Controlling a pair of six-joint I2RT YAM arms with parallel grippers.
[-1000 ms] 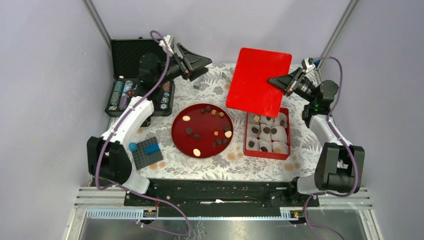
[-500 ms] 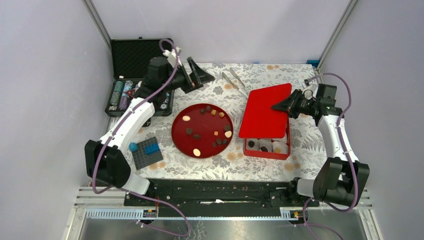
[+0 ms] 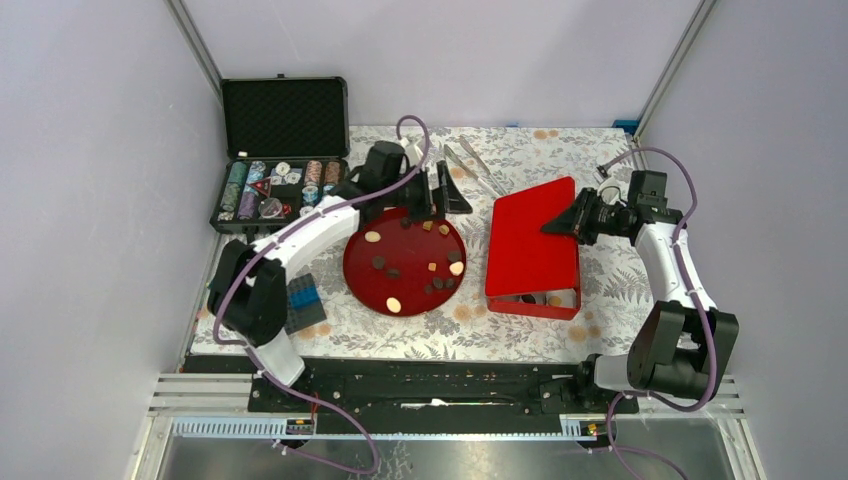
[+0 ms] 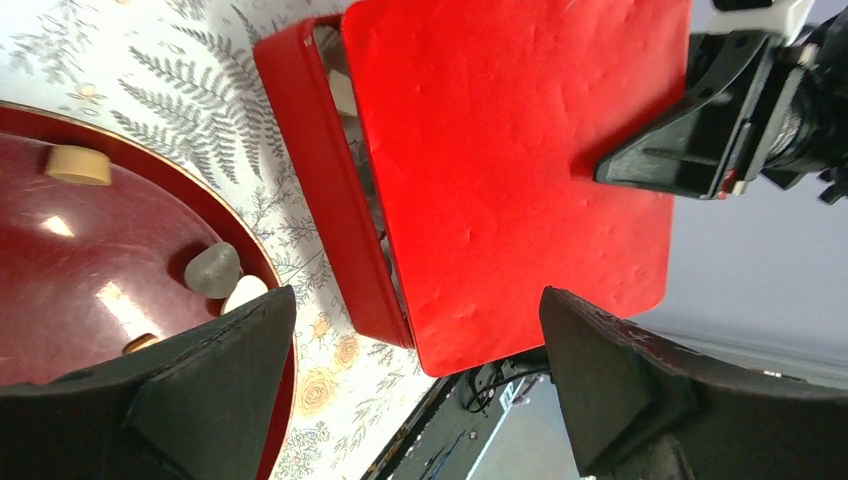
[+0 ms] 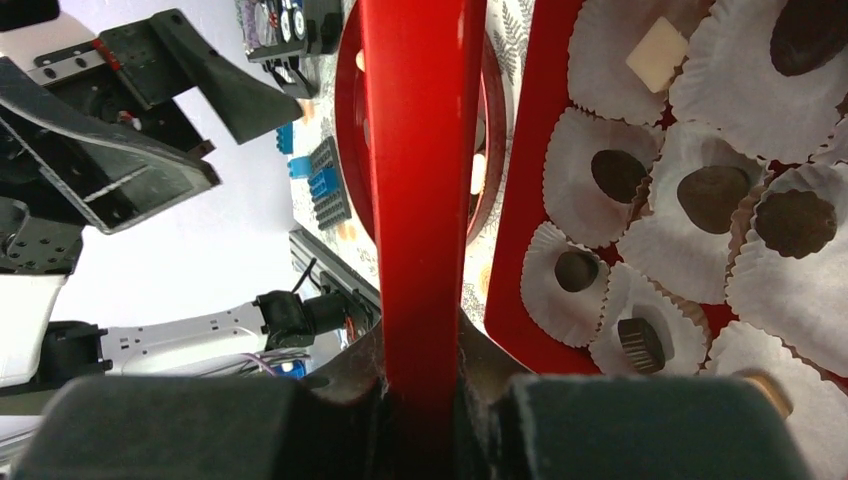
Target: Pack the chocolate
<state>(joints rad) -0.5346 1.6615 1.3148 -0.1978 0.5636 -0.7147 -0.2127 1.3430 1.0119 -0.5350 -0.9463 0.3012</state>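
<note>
At table right, top view: right gripper (image 3: 556,226) clamped on red lid (image 3: 530,245), tilted over box (image 3: 530,304). Left gripper (image 3: 440,190) spread wide, empty, at plate (image 3: 352,262) rim; loose chocolate (image 3: 380,263) on plate. Left wrist: lid overhangs the box wall. Right wrist: paper cups (image 5: 600,70) hold chocolate. Step, judged: closing box. Next: square lid, lower, release.

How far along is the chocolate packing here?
Done: several paper cups in the red box hold chocolates. In hand: the right hand is shut on the red lid, held over the box, not yet seated. Left: about a dozen pieces lie on the round plate; the left hand hangs open near it, empty.
</note>
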